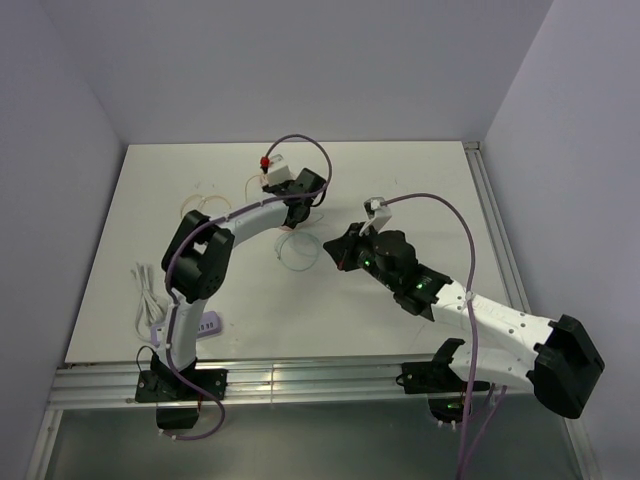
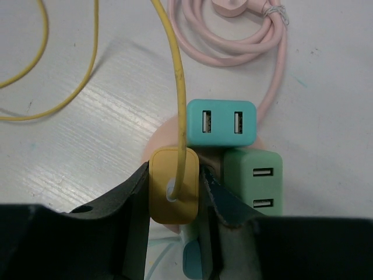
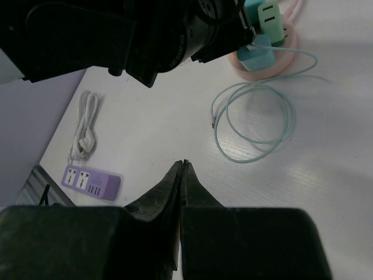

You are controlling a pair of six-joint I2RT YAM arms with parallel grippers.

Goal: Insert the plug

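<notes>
So, L end effector [image 2: 173, 175] clamps plug [image 2: 174, 192]: push straight down, clear of teal adapter [image 2: 221, 123]; R end effector [image 3: 182, 169] closed, empty.

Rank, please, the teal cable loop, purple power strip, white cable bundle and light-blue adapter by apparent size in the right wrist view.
1. teal cable loop
2. purple power strip and white cable bundle: about alike, so unranked
3. light-blue adapter, smallest, though it lies nearer the camera than the power strip and cable bundle
</notes>
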